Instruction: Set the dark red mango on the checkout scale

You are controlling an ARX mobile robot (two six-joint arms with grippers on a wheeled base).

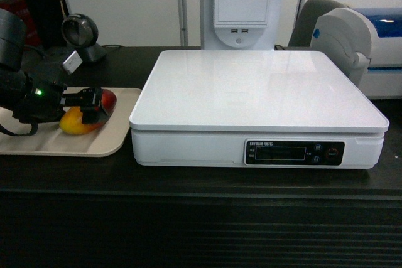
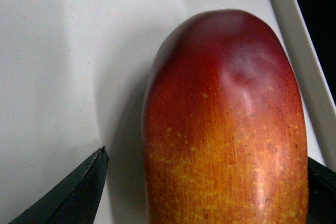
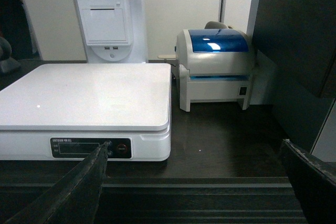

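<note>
On the left, the left jaws (image 1: 90,106) are lowered over a beige tray (image 1: 107,142) that lies on the dark bench (image 1: 201,180). The mango (image 1: 85,118) lies in this tray, directly at the jaws. In the head view the black jaws cover the middle of the fruit: its dark red end shows on the far right side of them and its yellow-orange end on the near left side. In the left wrist view the mango (image 2: 226,129) fills the space between the two fingers. The left finger (image 2: 73,192) stands apart from the skin, with bare tray (image 2: 79,51) between them; the right finger (image 2: 321,190) shows only at the picture edge, just beside the fruit. So the jaws are wide and set around the mango, and I cannot tell if the right finger touches it.

To the right of the jaws, just beside the tray, stands the white scale (image 1: 257,92); its flat top carries nothing. Behind the jaws a round black scanner (image 1: 80,32) stands on the bench.

The right jaws (image 3: 194,182) show only in the right wrist view, wide apart and holding nothing. Ahead of them to the left is the scale (image 3: 89,93), and ahead to the right a white printer with a blue lid (image 3: 216,66).
</note>
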